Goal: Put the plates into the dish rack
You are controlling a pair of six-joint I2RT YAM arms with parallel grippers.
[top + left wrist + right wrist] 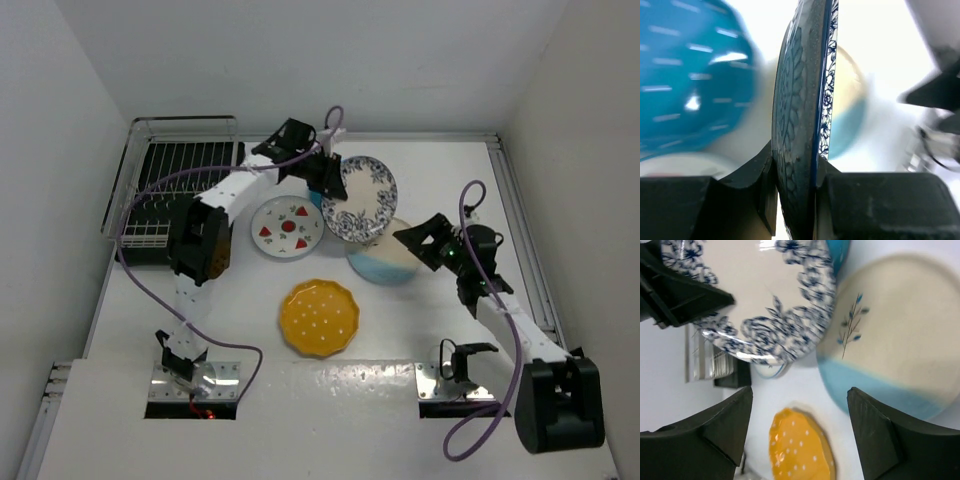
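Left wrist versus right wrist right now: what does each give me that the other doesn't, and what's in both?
Left wrist only: the blue floral plate edge-on, its rim pinched in the left gripper. Right wrist only: the yellow dotted plate, a corner of the dish rack, and the right gripper open with nothing in it. Both: the blue floral plate and the cream-and-light-blue plate.

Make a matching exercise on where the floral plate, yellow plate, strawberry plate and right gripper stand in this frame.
1 floral plate
2 yellow plate
3 strawberry plate
4 right gripper

A open, empty
B clamped in left gripper
C on table, closest to its near edge
D on table, between rack and floral plate

Pairs: 1-B, 2-C, 3-D, 4-A
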